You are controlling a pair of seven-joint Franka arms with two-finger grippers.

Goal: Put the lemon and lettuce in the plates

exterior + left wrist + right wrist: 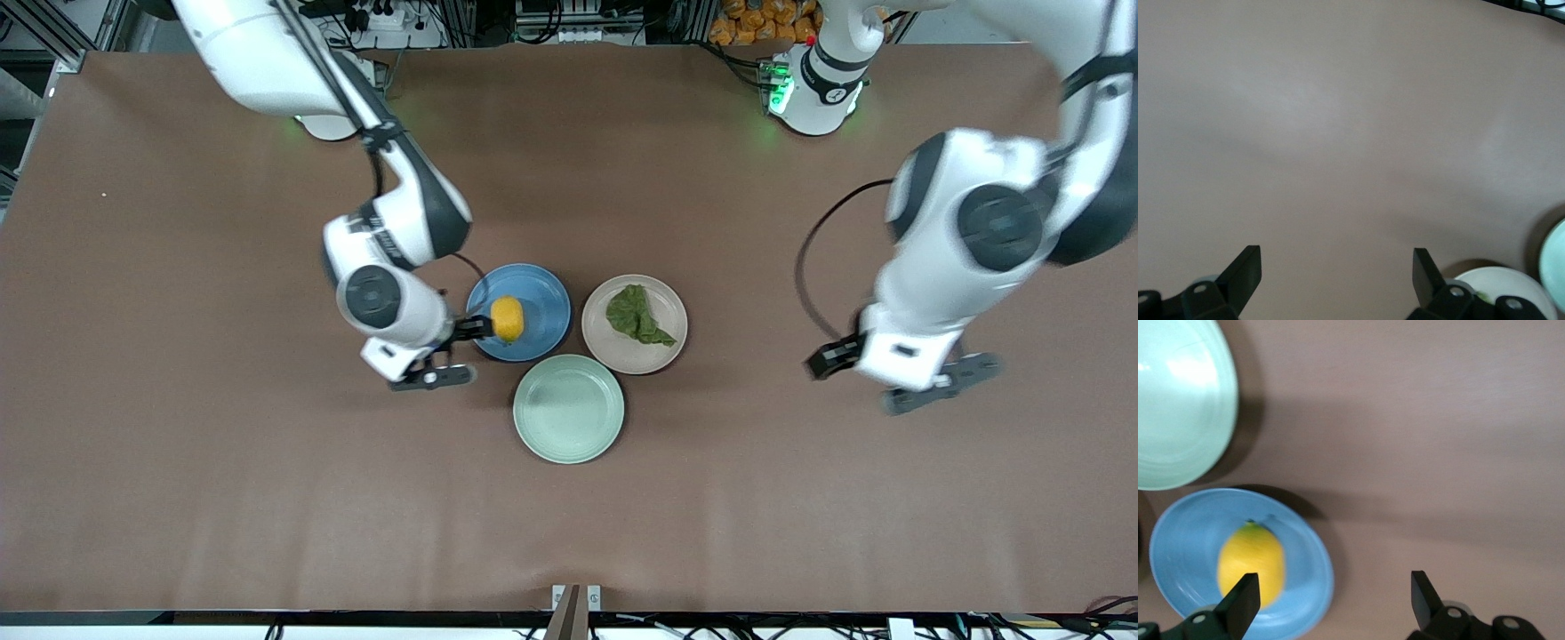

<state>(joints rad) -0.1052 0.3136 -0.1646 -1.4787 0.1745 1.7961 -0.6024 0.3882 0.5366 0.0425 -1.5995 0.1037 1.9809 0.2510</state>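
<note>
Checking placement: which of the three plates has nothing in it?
The mint-green plate, nearest the front camera. The blue plate holds the lemon; the beige-pink plate holds the lettuce.

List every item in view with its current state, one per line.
lemon: lying in the blue plate, released
lettuce: lying in the beige-pink plate
mint-green plate: empty
right hand: open, beside the blue plate
left hand: open, over bare table

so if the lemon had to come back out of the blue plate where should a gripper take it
Probably from straight above, fingers across the narrow middle of the lemon. It lies on its side in the blue plate, whose raised rim would likely block a low sideways approach.
</note>
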